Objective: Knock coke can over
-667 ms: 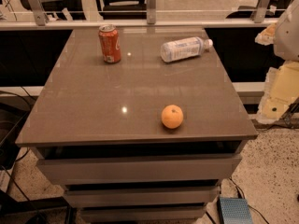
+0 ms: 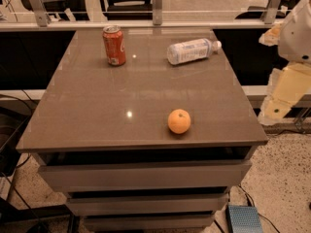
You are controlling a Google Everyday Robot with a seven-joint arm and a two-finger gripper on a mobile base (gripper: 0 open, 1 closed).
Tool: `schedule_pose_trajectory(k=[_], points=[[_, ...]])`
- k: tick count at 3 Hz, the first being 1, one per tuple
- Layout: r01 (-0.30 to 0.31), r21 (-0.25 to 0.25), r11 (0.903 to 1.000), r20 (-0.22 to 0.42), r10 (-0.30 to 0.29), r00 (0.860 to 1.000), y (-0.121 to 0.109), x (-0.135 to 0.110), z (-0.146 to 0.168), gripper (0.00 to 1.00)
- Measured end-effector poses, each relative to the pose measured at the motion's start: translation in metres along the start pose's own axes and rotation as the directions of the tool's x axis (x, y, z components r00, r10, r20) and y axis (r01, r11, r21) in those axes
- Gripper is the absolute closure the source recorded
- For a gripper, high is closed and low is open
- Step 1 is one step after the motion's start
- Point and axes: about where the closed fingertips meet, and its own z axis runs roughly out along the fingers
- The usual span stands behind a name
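Three items on table [image 2: 97, 101]: coke can [image 2: 114, 45] upright far-left, bottle [image 2: 191, 51] lying (far right), orange [image 2: 179, 121] near front; my gripper [image 2: 284, 93] off right edge, state I cannot tell.

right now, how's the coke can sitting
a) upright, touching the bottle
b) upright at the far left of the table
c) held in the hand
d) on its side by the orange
B: the coke can stands upright at the far left of the table, apart from the plastic bottle lying on its side and from the orange, while the hand is off the table's right edge, well away from the can.
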Motion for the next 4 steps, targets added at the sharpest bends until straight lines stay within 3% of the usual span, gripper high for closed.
schedule_pose_trajectory(k=[1,2,3,4], points=[[0.046,0.007,0.9989,0.087,-0.046,0.995,-0.02,-0.027,0.031,0.0],[0.084,0.023,0.9962,0.226,-0.087,0.97,-0.052,-0.066,0.067,0.0],[0.108,0.009,0.9941,0.35,-0.105,0.931,-0.072,-0.112,0.097,0.0],[0.102,-0.033,0.9942,0.454,-0.076,0.888,-0.085,-0.153,0.117,0.0]])
